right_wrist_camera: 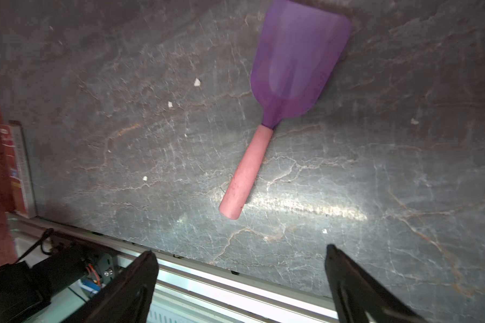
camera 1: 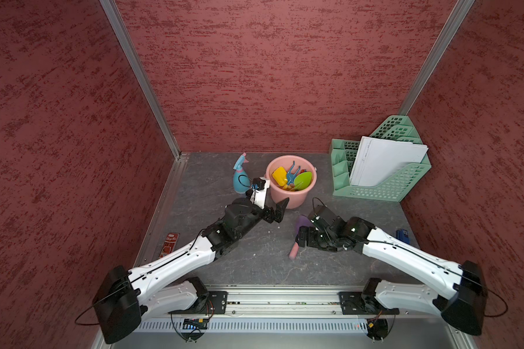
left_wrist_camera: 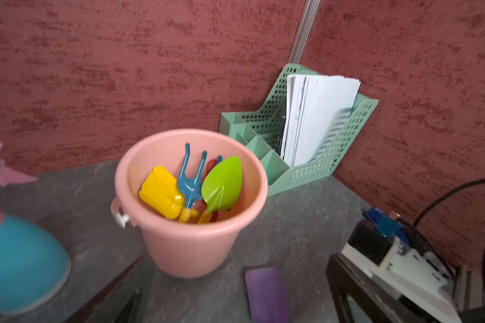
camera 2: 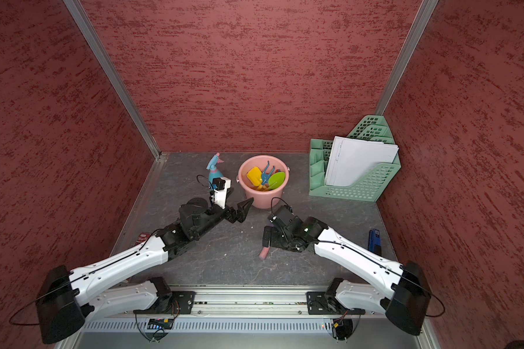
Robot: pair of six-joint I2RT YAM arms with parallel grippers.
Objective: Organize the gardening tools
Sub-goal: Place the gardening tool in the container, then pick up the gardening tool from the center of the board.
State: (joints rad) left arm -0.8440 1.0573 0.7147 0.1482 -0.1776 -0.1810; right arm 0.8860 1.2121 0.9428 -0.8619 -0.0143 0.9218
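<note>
We are seeing the purple spade (camera 1: 302,223) lying on the worktop (camera 1: 254,266) at the centre of a top view, just below the pink bucket (camera 1: 291,198) (yellow scoop (camera 1: 279,176), blue fork (camera 1: 291,175), green trowel (camera 1: 303,180) inside). The right gripper (right_wrist_camera: 240,250) is hovering above it, fingers wide; the left gripper (left_wrist_camera: 235,258) is gaping too, seemingly empty.

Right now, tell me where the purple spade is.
The purple spade lies flat on the table just right of centre, between the pink bucket and the robot's base, under the open right gripper, clearest in the right wrist view.
</note>
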